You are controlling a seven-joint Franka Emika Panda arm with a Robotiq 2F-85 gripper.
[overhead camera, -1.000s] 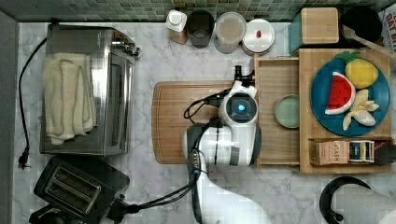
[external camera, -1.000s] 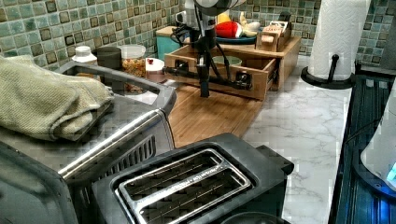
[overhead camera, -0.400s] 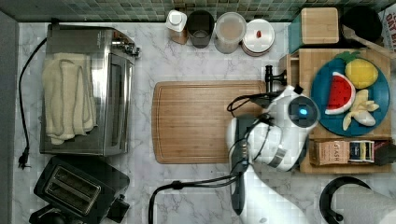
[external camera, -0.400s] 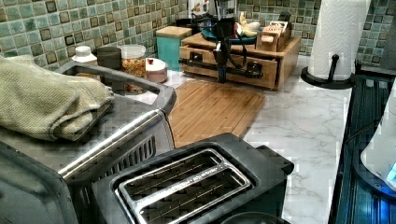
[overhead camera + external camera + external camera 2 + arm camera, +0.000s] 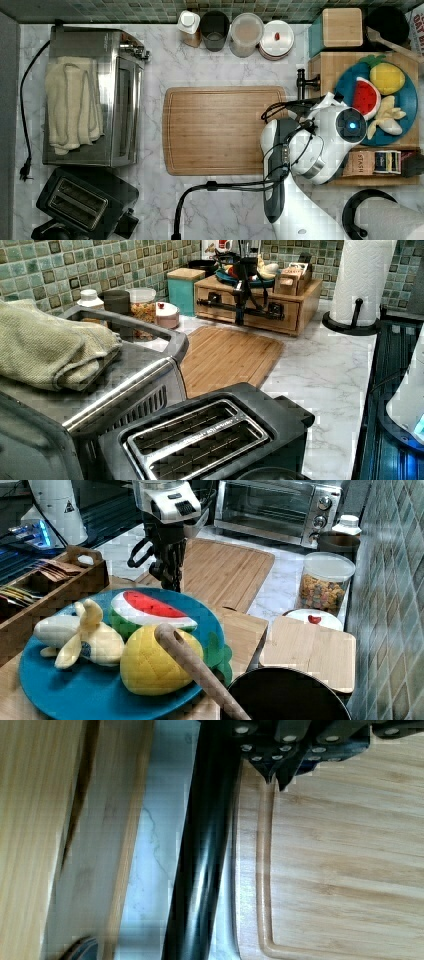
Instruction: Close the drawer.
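Note:
The drawer (image 5: 262, 320) sits pushed into its light-wood box, its front level with the box face in the left view. Its black bar handle (image 5: 220, 305) runs across that front, and one end of the handle (image 5: 301, 82) shows in the top view. My gripper (image 5: 239, 315) hangs straight down in front of the handle's middle, fingers together with nothing between them. In the wrist view the fingertips (image 5: 270, 770) stand just beside the handle (image 5: 200, 855), on the cutting-board side, with the drawer front (image 5: 110, 845) beyond the bar. The right view shows my gripper (image 5: 172, 577) behind the plate.
The grooved cutting board (image 5: 225, 130) lies right in front of the drawer. A blue plate of toy fruit (image 5: 380, 100) and a tea organiser (image 5: 380, 162) sit on the box. Jars (image 5: 245, 34) line the back wall. A toaster oven (image 5: 95, 95), toaster (image 5: 80, 202) and paper-towel roll (image 5: 361, 280) stand around.
The drawer was pulled out over the cutting board with a bowl showing inside. My arm moved toward the top view's right with the drawer front ahead of it, and the drawer is now in the box.

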